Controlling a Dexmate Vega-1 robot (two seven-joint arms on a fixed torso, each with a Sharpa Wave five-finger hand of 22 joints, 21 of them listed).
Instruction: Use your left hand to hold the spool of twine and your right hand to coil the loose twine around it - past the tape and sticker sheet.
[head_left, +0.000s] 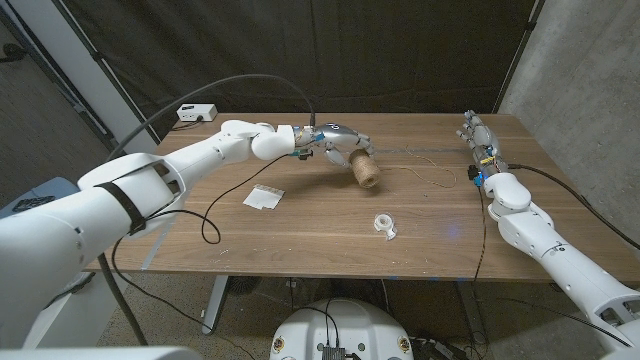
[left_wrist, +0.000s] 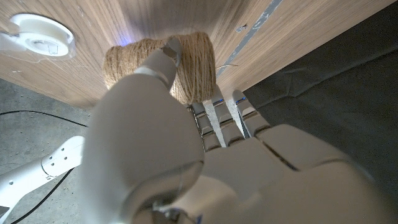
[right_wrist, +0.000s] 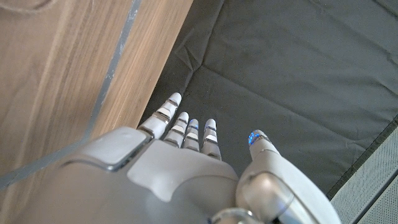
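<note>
The wooden table (head_left: 300, 245) carries everything here, and the work stands at its first step: securing the spool before any coiling starts. The left hand (head_left: 335, 139), reaching in from the left toward the far middle of the table, grips the spool of twine (head_left: 365, 169); in the left wrist view its thumb presses on the wound jute while the fingers wrap the other side. The right hand (head_left: 478, 135) waits near the far right corner, holding nothing, fingers straight and only slightly apart. The loose twine (head_left: 425, 167) trails thinly over the table between spool and right hand. Toward the near edge lie the sticker sheet (head_left: 264, 197) and the small tape dispenser (head_left: 386, 224). Next, I judge, the right hand must cross toward the strand and pinch it, a fine target.
</note>
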